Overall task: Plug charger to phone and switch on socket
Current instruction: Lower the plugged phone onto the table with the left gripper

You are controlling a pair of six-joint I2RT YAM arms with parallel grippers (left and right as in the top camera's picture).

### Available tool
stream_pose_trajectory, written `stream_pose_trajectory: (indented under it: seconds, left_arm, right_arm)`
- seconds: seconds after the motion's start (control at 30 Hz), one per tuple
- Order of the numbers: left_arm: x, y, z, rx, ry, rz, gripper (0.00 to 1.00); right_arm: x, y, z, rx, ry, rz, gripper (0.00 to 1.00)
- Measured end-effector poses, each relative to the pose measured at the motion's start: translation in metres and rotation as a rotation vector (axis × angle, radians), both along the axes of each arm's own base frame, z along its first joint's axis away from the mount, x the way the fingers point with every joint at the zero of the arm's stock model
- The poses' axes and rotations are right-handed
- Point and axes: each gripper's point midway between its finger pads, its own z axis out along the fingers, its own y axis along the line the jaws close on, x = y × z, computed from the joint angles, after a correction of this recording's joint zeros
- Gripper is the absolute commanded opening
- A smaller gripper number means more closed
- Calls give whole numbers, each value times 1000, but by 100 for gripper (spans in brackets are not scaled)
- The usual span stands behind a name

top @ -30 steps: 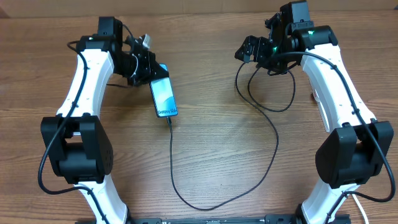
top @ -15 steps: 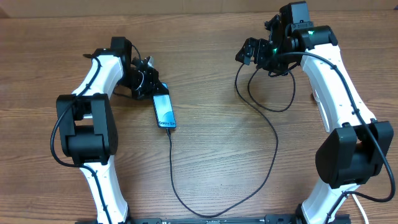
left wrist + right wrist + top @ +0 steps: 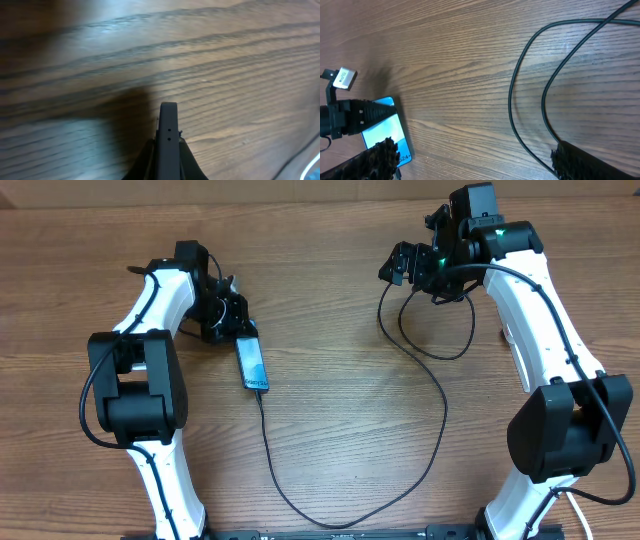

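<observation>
My left gripper (image 3: 236,330) is shut on the top end of the phone (image 3: 253,364), which stands tilted on its edge, blue screen showing. In the left wrist view my shut fingers show over the wooden table. The charger's black cable (image 3: 443,405) is plugged into the phone's lower end, loops over the table and runs up to my right gripper (image 3: 402,264). The right gripper (image 3: 470,155) is open, with the cable (image 3: 512,105) passing by its right finger. The phone's screen also shows in the right wrist view (image 3: 382,132). The socket is out of view.
The wooden table (image 3: 340,420) carries the cable's wide loop (image 3: 330,518) near the front edge. A second cable loop (image 3: 430,345) lies below my right gripper. A small silver camera is mounted on my left gripper.
My left gripper has drawn the phone a little left and down and rolled it onto its edge, so it looks narrower. The plugged cable followed. The right arm has not moved.
</observation>
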Motion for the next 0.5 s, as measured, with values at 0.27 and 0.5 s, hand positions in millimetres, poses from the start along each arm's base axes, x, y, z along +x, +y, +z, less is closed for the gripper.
stream_pose_trajectory:
  seconds: [0.27,0.5]
  left_arm:
    - [0,6,-3,37,9,16,4]
    - [0,6,-4,49,19,32,4]
  right_arm:
    - [0,0,0,0,1,1,99]
    - [0,0,0,0,0,0,100]
